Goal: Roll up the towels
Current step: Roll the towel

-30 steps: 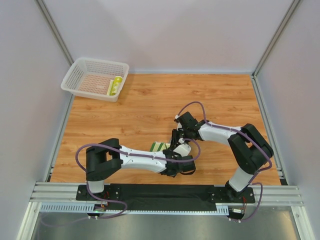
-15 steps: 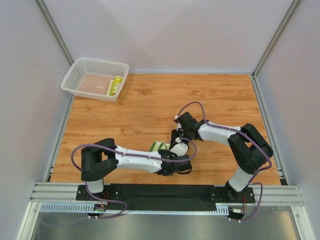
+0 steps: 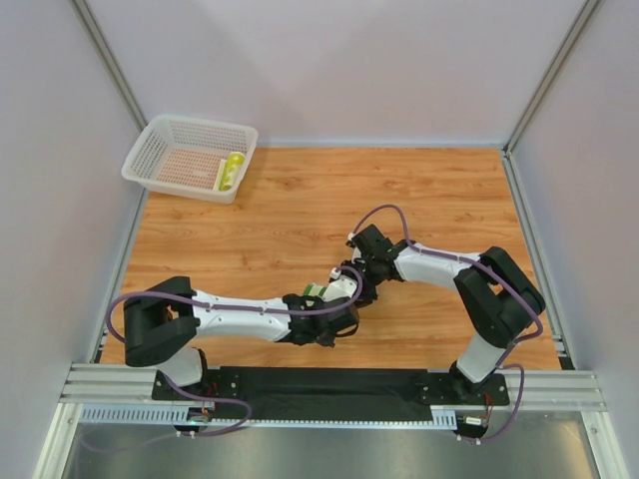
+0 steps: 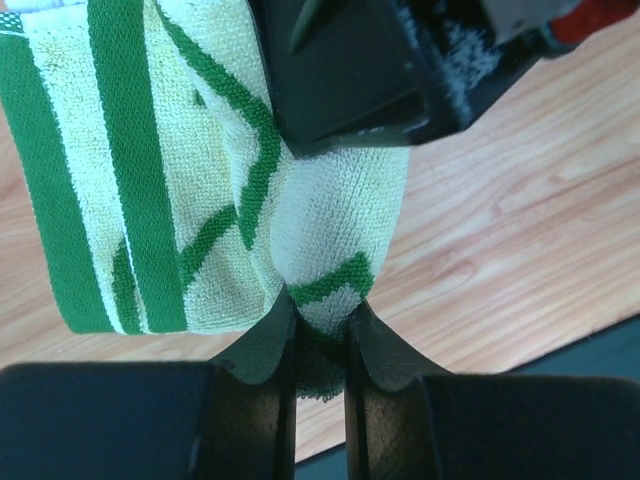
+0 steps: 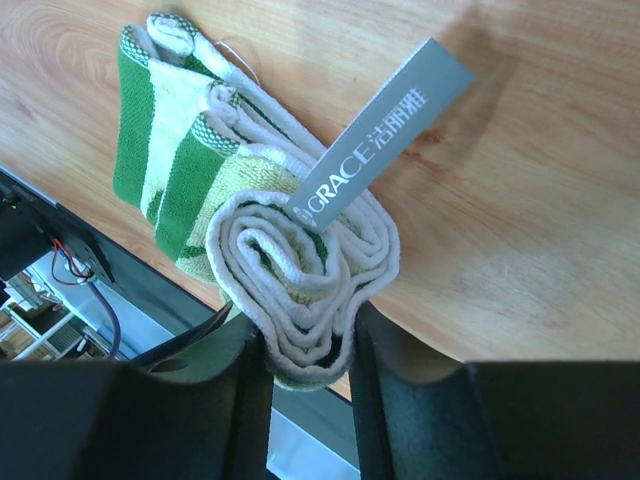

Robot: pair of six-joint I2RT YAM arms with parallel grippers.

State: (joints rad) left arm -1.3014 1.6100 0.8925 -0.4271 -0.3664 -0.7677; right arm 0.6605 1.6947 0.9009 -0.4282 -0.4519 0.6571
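A cream towel (image 3: 316, 291) with green stripes lies partly rolled near the table's front edge, between the two grippers. In the left wrist view my left gripper (image 4: 320, 298) is shut on the lower end of the towel (image 4: 200, 200), pinching a fold. In the right wrist view my right gripper (image 5: 305, 318) has the coiled end of the towel (image 5: 300, 260) between its fingers, touching both. A grey label (image 5: 380, 135) sticks up from the coil. From above, the left gripper (image 3: 324, 311) and the right gripper (image 3: 345, 287) meet over the cloth and hide most of it.
A white mesh basket (image 3: 160, 140) stands at the back left corner with a rolled yellow-green towel (image 3: 232, 170) inside. The black base rail (image 3: 319, 384) runs along the near edge, just in front of the grippers. Grey walls close the sides and back.
The left gripper has shut on the towel's end and the left arm has drawn back to the left. The right gripper followed slightly left with the roll.
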